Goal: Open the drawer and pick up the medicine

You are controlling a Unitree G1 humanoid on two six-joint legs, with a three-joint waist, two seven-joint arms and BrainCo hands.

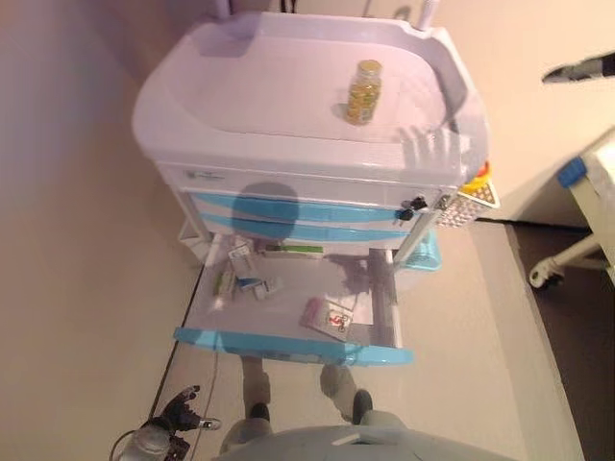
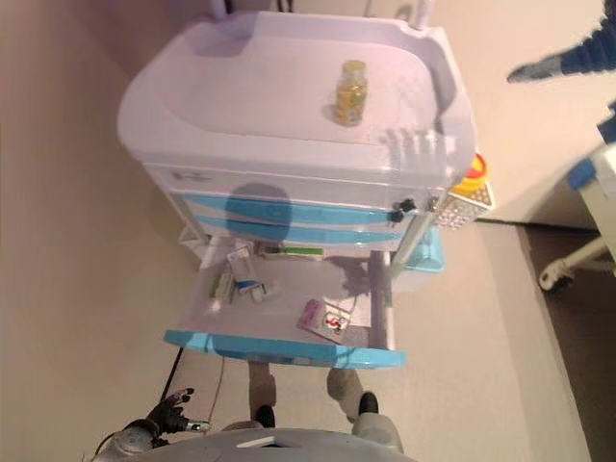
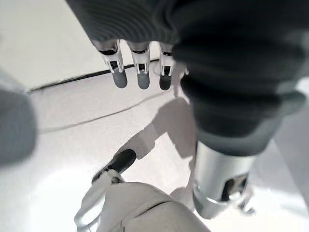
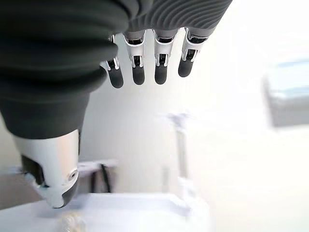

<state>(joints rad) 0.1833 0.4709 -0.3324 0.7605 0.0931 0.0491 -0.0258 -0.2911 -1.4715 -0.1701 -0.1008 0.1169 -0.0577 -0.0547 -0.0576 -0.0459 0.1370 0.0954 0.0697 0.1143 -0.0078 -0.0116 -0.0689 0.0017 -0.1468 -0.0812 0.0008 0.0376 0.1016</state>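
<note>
Drawer (image 1: 288, 341): pulled out, so the medicine (image 1: 329, 317) lies easy to reach.
Left hand (image 1: 179, 408): low, fingers loose, empty.
Right hand (image 4: 145, 63): fingers straight, empty.

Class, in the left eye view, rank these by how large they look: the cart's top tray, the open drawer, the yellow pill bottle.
1. Top tray, largest.
2. Open drawer, clearly smaller.
3. Yellow pill bottle, smallest by far.
</note>
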